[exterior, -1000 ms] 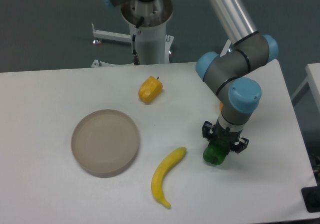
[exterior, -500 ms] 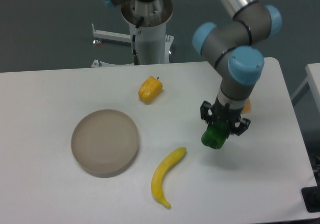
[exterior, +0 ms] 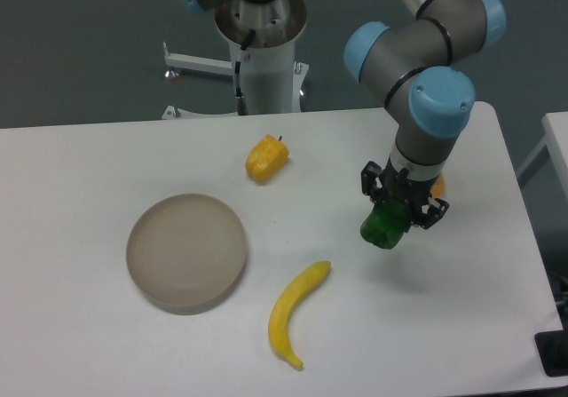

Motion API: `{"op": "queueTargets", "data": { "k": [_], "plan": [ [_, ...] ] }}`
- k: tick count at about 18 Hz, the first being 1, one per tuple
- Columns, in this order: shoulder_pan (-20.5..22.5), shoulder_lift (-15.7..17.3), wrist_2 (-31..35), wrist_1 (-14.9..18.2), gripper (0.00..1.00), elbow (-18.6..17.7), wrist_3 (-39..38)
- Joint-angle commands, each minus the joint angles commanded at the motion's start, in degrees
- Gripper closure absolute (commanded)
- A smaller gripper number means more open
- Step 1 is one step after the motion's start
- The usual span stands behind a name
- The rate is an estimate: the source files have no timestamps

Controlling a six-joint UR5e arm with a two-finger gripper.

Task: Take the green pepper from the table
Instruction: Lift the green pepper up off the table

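Camera: fingers (exterior: 397, 203) clamping green pepper (exterior: 383, 226).

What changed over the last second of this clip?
The claw, shut on the green pepper, rose and carried it up off the table; a shadow now shows beneath it. The yellow pepper, plate and banana stayed put.

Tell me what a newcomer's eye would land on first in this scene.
First the gripper at right of centre, shut on the green pepper and holding it above the table, a faint shadow beneath. Next the bright banana lying near the front edge, with the round plate to its left. A yellow pepper sits farther back.
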State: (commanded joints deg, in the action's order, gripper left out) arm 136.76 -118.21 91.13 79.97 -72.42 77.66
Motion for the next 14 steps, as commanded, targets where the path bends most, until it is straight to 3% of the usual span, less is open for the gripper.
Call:
{"op": "queueTargets", "data": {
  "k": [3,7,14],
  "plan": [
    [0.0,0.35,0.28,0.09,0.85,0.09,5.12],
    [0.18,0.44,0.1,2.37,0.86,1.14,6.53],
    [0.17,0.18,-0.6,2.2,0.87,1.23,7.33]
  ]
}}
